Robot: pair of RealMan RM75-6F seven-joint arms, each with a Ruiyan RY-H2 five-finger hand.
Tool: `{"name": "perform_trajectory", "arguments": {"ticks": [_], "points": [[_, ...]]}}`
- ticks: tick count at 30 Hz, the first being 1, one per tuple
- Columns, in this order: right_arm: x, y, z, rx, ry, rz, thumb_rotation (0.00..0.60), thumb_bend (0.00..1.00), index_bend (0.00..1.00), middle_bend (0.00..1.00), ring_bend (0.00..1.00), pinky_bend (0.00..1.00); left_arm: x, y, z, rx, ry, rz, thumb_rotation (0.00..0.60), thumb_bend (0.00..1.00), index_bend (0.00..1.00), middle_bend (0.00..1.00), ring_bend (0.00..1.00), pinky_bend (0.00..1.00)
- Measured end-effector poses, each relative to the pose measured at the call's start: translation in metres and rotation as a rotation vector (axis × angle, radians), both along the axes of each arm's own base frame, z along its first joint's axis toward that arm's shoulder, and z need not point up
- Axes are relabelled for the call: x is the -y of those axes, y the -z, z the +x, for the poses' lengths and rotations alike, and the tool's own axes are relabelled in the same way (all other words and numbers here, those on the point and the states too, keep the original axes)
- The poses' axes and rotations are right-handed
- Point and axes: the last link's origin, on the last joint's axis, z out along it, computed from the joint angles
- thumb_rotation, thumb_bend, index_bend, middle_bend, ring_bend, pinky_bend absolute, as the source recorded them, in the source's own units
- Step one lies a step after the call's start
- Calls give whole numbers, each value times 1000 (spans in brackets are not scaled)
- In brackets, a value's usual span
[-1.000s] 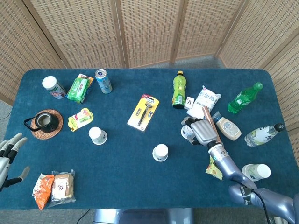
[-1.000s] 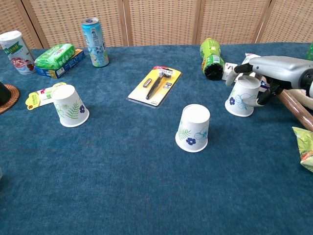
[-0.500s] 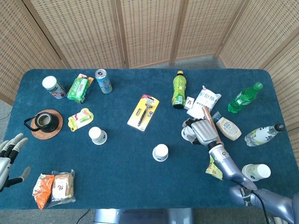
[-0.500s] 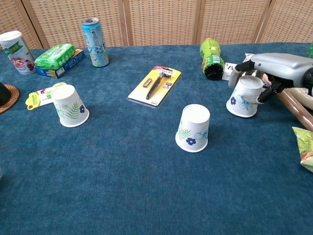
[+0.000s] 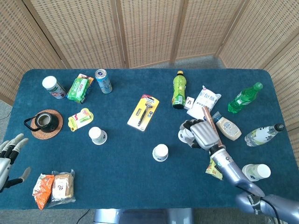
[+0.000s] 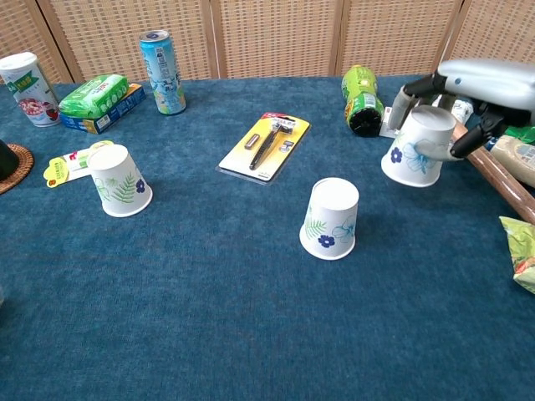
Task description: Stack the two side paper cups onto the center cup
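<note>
Right hand (image 6: 468,92): grasps the right cup (image 6: 415,147) from the side, fingers around its upturned base; cup tilted, clear of the cloth in the chest view.
Head view only: left hand (image 5: 8,158) at lower left edge, fingers apart, holding nothing; right hand (image 5: 201,133) hides most of its cup.
Centre cup (image 6: 331,217): upside down, mid-frame, blue flower print.
Left cup (image 6: 119,180): upside down, left of frame, leaf print.
Table (image 6: 209,317): blue napped cloth.
Writing: none legible.
</note>
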Motion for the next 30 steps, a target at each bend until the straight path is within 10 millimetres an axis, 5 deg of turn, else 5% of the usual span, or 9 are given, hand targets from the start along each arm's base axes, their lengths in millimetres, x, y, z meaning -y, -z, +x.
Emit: {"name": "perform_trajectory", "arguments": {"ticks": [11, 21, 30], "points": [[-35, -25, 41, -6, -127, 7, 600, 440, 357, 366, 350, 413, 1, -1, 0, 4, 1, 0, 600, 432, 0, 0, 0, 0], [-55, 0, 72, -26, -204, 83, 600, 434, 357, 366, 350, 413, 1, -1, -1, 6, -2, -6, 600, 432, 0, 0, 0, 0], [-48, 11, 98, -21, -233, 87, 600, 435, 357, 366, 350, 413, 1, -3, -2, 12, -5, 0, 600, 431, 0, 0, 0, 0]]}}
